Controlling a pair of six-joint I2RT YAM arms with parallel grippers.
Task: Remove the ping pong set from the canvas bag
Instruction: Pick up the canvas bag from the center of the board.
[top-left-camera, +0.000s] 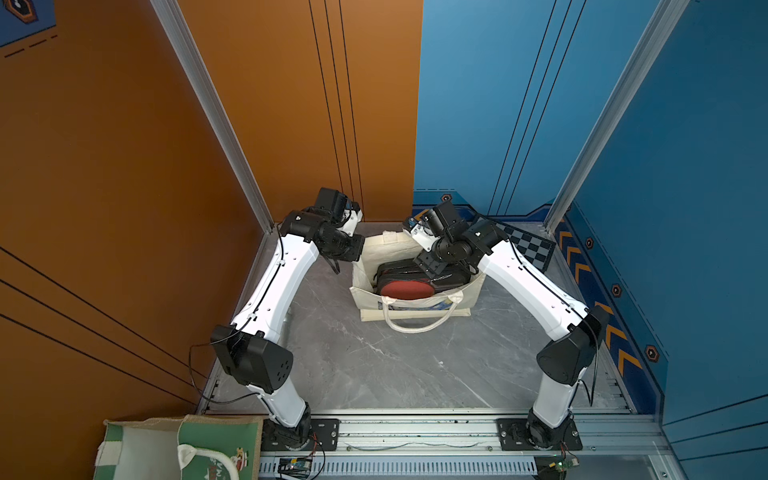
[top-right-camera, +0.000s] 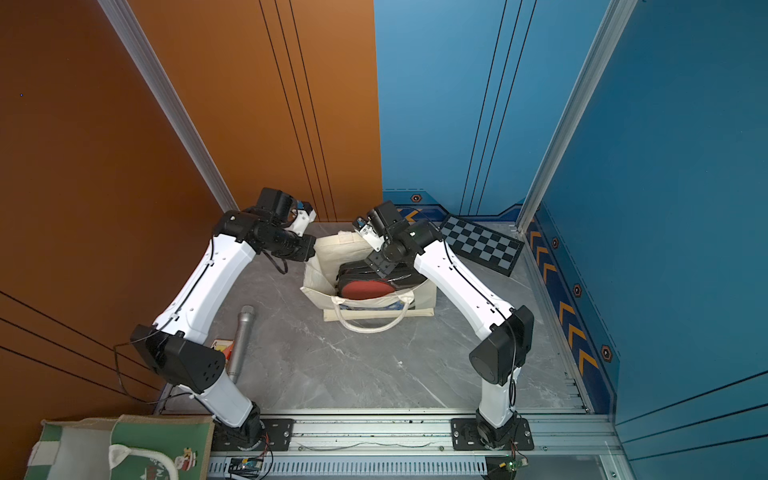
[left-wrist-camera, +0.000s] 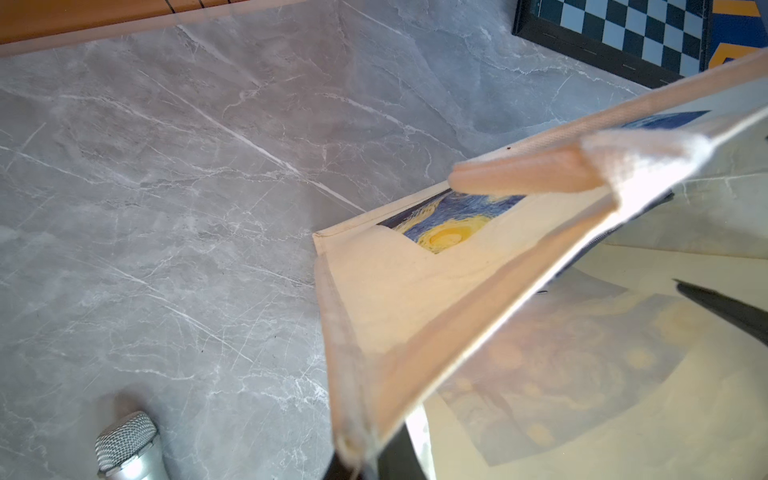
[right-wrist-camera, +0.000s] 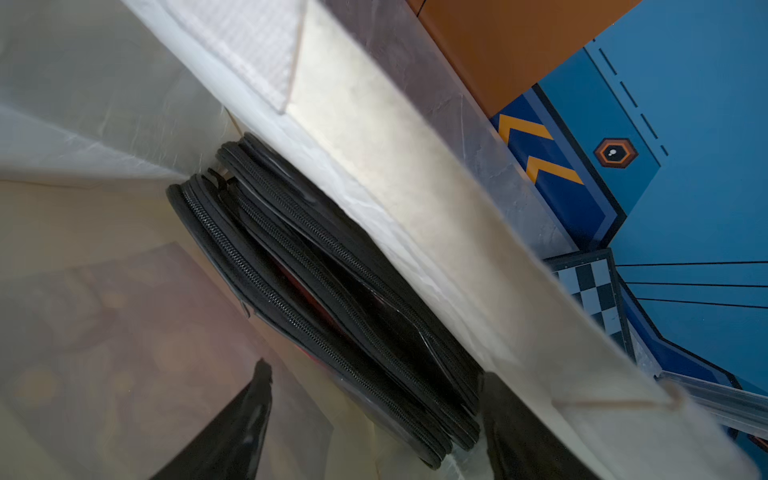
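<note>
Left gripper (left-wrist-camera: 365, 462) is clamped on a corner of the canvas bag's (top-left-camera: 368, 298) rim, the cream cloth pinched between its dark fingers. Right gripper (right-wrist-camera: 376, 374) reaches down inside the bag with its jaws spread wide, one finger either side of the ping pong set (top-left-camera: 415, 279) — a black zippered case with a red paddle face showing — which sits in the bag on the grey bench (top-left-camera: 374, 365).
</note>
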